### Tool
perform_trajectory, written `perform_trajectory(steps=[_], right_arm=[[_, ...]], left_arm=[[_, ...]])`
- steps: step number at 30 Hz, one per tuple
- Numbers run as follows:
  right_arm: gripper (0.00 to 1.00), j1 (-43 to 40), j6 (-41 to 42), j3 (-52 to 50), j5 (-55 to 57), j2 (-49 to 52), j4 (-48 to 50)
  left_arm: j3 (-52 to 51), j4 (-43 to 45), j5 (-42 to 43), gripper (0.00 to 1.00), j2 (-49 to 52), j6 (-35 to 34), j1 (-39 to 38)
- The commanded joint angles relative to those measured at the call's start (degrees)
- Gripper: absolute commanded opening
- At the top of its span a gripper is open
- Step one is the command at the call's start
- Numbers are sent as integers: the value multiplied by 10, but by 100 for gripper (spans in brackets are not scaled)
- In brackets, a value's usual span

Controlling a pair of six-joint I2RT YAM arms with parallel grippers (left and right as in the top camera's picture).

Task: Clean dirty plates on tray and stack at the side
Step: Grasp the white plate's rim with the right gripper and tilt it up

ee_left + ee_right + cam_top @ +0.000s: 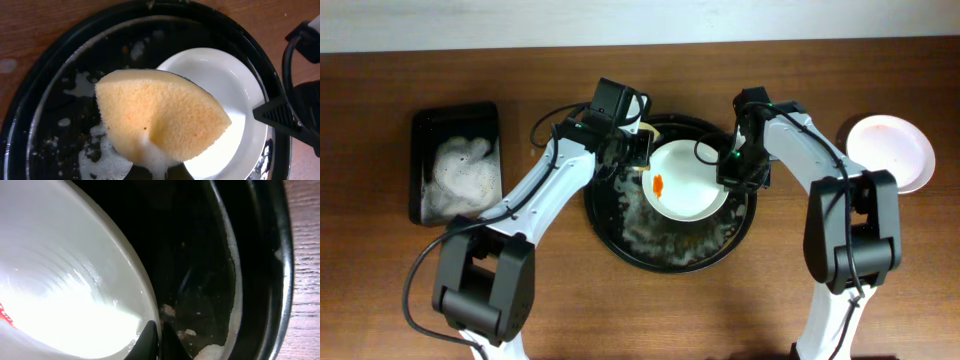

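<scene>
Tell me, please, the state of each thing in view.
Tray: foamy, scraps inside.
Plate: on tray, orange smear, dirty.
Sponge: soapy, held over tray.
Left gripper: shut on sponge.
Right gripper: shut on plate's rim.
Side plate: apart at right, no smear visible.
Small tray: holds foam.

Overhead: you look straight down on desk [380, 305], far off; tray [620, 228] at centre. Left wrist: close above tray, sponge [155, 115] mid-frame, plate [225, 80] at 2 o'clock. Right wrist: nearest, plate rim at 9, tray wall at 3. All share tray, plate.
</scene>
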Motion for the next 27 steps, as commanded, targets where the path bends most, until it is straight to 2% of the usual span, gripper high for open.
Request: perform_trajectory(steps=[1,2,3,4,5,10,11,14,18,25,27], right_arm=[[4,4,80,-4,15,-19,3],[13,4,87,-4,13,-19,3],[33,3,75,-4,16,-19,5],[42,2,52,-4,20,-19,9],[44,-1,21,-4,20,-19,19],[44,-17,-77,-4,14,-19,72],[31,-20,-94,-4,11,-19,86],[29,-23,-110,-5,8,-14,99],[28,-32,-153,-16,-63,3,111],[28,-52,-168,-34,-123,26,122],[21,-54,-167,-39,-125,28,127]], left_arm=[[-1,-8,17,0,37,-23,-12],[-1,-9,19,0,39,-23,-13],[-1,-11,20,0,40,-23,-13],[-1,-11,21,0,40,-23,-13],[-1,-11,25,0,40,-23,-13],[-1,-11,33,0,40,-23,-13],[-1,-11,32,0,40,-23,-13],[-1,-11,32,0,40,-23,-13],[-1,-11,32,0,40,-23,-13],[-1,-11,32,0,40,-23,-13],[-1,-11,32,0,40,-23,-13]])
